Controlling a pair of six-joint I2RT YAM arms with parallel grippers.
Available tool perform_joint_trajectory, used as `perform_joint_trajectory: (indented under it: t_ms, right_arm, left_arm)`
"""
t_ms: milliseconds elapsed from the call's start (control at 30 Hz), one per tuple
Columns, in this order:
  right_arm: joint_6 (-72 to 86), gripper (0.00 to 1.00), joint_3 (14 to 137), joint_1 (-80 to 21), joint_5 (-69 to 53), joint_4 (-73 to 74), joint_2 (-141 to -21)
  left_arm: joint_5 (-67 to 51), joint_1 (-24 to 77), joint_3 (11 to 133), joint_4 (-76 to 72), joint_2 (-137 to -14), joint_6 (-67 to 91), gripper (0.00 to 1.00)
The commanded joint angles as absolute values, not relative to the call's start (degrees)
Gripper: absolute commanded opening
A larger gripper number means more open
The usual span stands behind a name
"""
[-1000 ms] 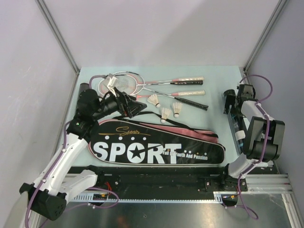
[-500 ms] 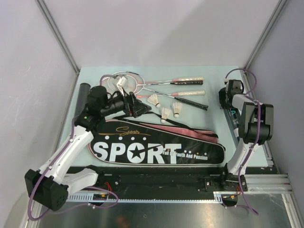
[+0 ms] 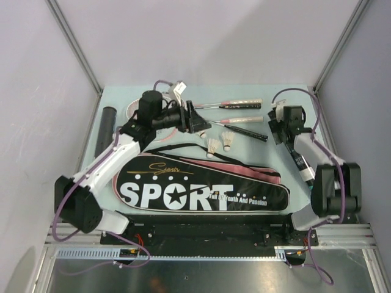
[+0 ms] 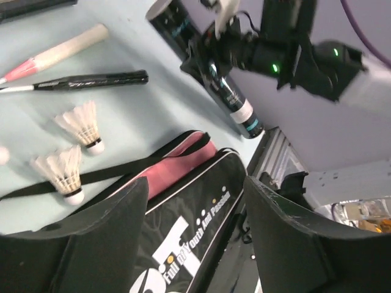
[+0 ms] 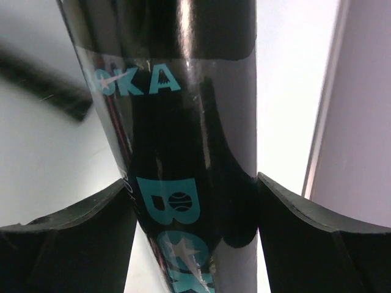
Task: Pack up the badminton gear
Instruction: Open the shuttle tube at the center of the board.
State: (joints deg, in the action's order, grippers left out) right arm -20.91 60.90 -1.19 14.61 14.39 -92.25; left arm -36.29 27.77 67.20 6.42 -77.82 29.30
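Black tube [image 3: 109,122] lay at the desk's [image 3: 244,91] left edge. We saw the left hand [image 3: 197,122] spread and empty over the rackets [image 3: 241,104], two shuttlecocks [image 3: 212,146] just right of it, and the SPORT bag [image 3: 201,189] nearer. Far right, the right hand [image 3: 276,127] pinched another dark tube [image 5: 183,122] held up off the desk.

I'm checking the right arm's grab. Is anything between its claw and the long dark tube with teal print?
Nothing visible. The long dark tube with teal print lies between the right claw's two black fingers, filling the gap; no other thing sits in there.
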Motion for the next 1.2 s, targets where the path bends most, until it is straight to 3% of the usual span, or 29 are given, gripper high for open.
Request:
perform_joint_trajectory:
  t_ms: [0,233,367,467,633,767,867,1167]
  right_arm:
    - [-33.3,0.38,53.5,-10.1,5.1,13.3,-78.8]
    - [-31.9,0.35,44.8,-22.3,0.7,17.0,-62.6]
    - [-33.2,0.34,42.4,-25.1,-4.5,18.5,-55.3]
    - [-34.3,0.35,41.0,-26.8,-4.4,18.8,-51.6]
    - [-34.9,0.35,40.0,-28.9,-2.0,18.0,-49.7]
    - [-35.2,0.34,39.1,-30.6,1.7,16.6,-49.6]
    - [-35.1,0.34,38.6,-31.4,3.3,15.6,-49.3]
    - [-35.2,0.32,37.2,-33.4,8.9,11.0,-48.8]
  left_arm:
    - [-41.8,28.7,75.6,3.7,-83.0,30.4,0.66]
    - [-47.1,31.5,83.3,3.7,-92.4,27.1,0.62]
    - [-46.1,34.9,83.0,3.7,-93.6,25.8,0.46]
    - [-45.7,36.7,83.5,3.7,-94.0,25.0,0.48]
    - [-48.6,37.7,84.2,3.7,-97.2,30.1,0.51]
    - [-48.9,39.0,83.4,3.7,-97.4,30.5,0.43]
    - [-49.2,39.2,83.4,3.7,-98.1,31.3,0.31]
    - [-51.5,40.0,83.7,3.7,-99.6,33.9,0.22]
